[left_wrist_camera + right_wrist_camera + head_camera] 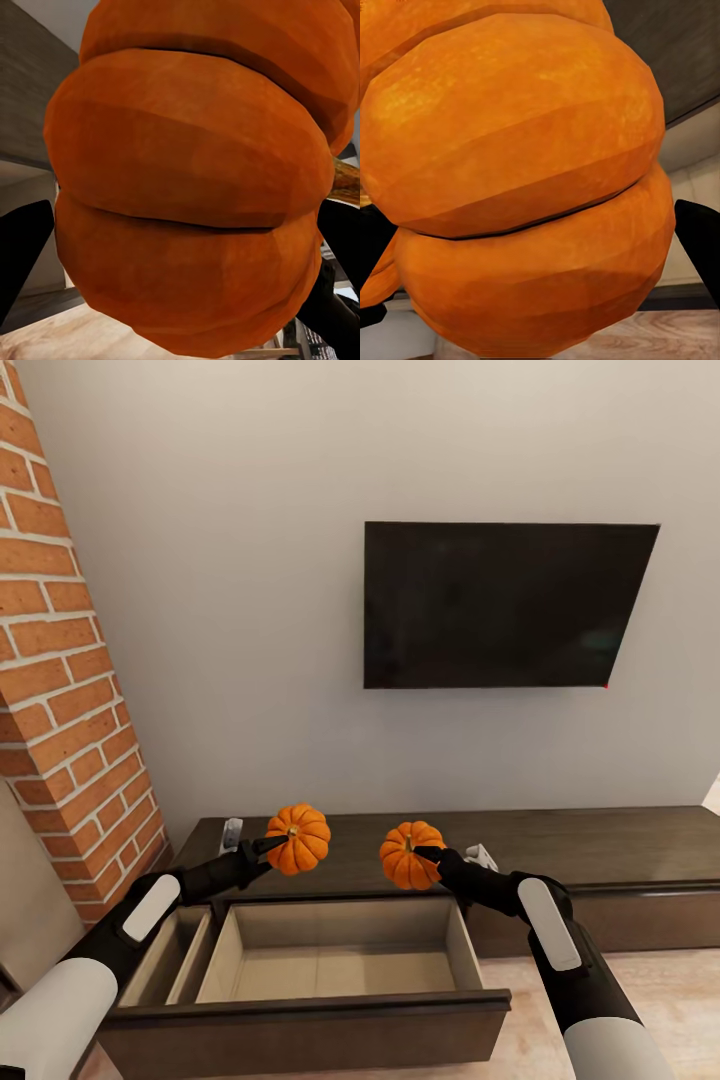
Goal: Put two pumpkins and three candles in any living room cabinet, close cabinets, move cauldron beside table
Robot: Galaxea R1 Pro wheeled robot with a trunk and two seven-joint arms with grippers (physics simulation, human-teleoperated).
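Observation:
Two orange ribbed pumpkins hang in the air above the long dark brown cabinet point(600, 850). My left gripper point(275, 847) is shut on the left pumpkin point(299, 838), whose ribs loom close in the left wrist view point(195, 195) between dark fingers point(22, 255). My right gripper point(425, 853) is shut on the right pumpkin point(408, 855), seen large in the right wrist view point(525, 187). Below both, the cabinet's left drawer point(330, 1005) stands pulled out, its pale inside bare. Candles and cauldron are out of view.
A black TV point(500, 605) hangs on the grey wall above the cabinet. A brick column point(60, 690) rises at the left. Two small grey-white pieces are parts of my own wrists. Light wood floor point(660, 990) lies at the right.

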